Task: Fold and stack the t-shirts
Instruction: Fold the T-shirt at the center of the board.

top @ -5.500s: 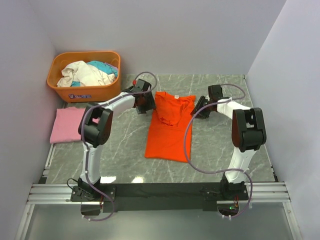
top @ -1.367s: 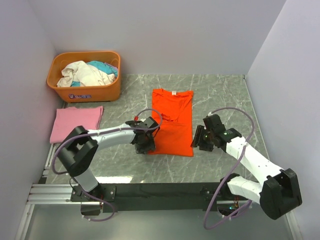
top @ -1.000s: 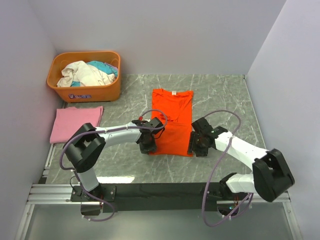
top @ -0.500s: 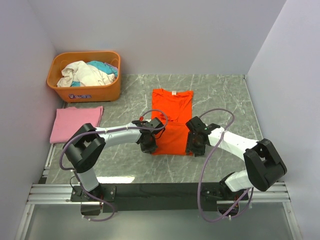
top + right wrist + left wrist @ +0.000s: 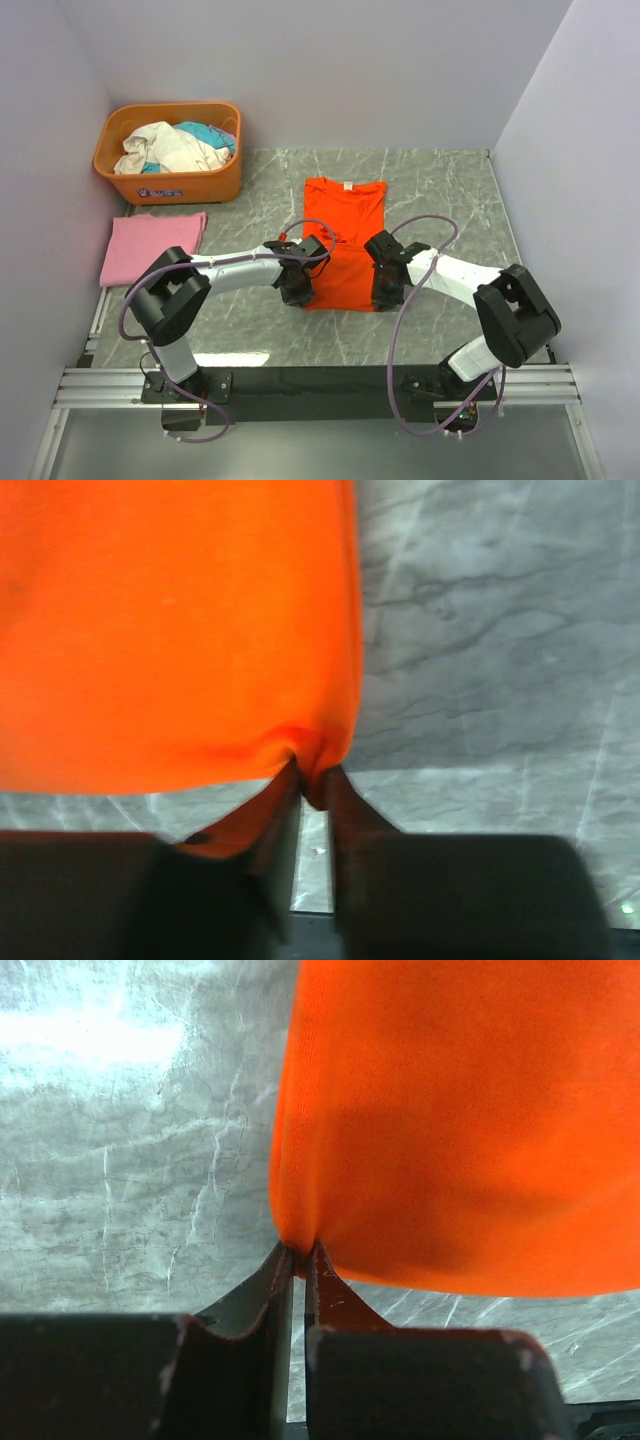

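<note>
The orange-red t-shirt (image 5: 345, 240) lies flat in a narrow lengthwise fold on the table, collar at the far end. My left gripper (image 5: 297, 292) is shut on its near left corner; in the left wrist view the orange cloth (image 5: 460, 1120) is pinched between the two dark fingers. My right gripper (image 5: 385, 293) is shut on the near right corner, where the cloth (image 5: 180, 620) bunches between its fingers. The light pink t-shirt (image 5: 152, 246) lies folded at the table's left edge, away from both grippers.
An orange plastic basket (image 5: 170, 182) holding several crumpled clothes stands at the back left, just beyond the pink shirt. Grey walls close in the table at the back and both sides. Marbled grey tabletop (image 5: 450, 200) shows to the right of the orange shirt.
The right gripper slid left onto the shirt's near right corner and shut on it. The left gripper closed on the near left corner and has stayed there.
</note>
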Robot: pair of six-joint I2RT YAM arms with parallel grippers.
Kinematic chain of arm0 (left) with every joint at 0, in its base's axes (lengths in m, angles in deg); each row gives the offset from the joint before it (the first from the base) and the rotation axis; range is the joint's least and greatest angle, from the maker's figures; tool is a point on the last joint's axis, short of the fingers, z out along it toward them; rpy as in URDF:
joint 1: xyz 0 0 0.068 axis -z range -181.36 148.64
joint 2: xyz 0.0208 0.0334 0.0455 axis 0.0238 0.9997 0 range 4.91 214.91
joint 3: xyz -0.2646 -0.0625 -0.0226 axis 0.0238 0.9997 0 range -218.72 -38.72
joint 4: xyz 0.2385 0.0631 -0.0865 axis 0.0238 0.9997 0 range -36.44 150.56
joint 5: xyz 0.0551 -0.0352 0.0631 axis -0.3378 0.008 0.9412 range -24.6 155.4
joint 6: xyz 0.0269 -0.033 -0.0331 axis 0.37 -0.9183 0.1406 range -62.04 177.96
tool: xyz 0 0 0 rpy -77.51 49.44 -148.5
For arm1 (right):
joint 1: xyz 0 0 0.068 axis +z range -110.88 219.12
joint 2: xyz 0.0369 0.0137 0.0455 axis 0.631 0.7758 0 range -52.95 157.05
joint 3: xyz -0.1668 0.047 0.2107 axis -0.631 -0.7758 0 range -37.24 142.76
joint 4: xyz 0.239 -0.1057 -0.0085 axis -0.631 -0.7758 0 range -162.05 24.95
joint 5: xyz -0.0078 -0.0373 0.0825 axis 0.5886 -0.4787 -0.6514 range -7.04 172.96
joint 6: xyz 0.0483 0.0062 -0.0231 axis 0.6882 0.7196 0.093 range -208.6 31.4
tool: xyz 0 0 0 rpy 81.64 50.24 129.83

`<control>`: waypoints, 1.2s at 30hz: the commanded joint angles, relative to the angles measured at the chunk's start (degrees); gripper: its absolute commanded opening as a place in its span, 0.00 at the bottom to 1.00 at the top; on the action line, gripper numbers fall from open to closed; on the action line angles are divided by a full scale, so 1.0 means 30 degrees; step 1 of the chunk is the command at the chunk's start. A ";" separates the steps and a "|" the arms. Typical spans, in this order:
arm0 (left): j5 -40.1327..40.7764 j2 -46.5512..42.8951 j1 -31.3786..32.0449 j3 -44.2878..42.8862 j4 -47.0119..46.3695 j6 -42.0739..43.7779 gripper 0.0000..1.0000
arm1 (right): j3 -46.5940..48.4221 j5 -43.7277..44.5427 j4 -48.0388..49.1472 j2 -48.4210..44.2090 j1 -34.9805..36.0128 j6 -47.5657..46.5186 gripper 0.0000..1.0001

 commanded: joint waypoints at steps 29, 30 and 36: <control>-0.1002 -0.7507 -0.3726 -0.1184 0.3970 0.3173 0.01 | 0.7276 -0.2025 -0.7518 -0.2808 -0.1464 -0.5645 0.00; -0.1002 -0.6692 -0.4456 -0.1775 0.3732 0.3525 0.01 | 0.7979 -0.2083 -0.7517 -0.1905 -0.1816 -0.5911 0.00; -0.0535 -0.2854 -0.5897 -0.5611 0.2764 0.5635 0.01 | 1.2961 -0.1791 -0.7721 0.1816 -0.3049 -0.7435 0.00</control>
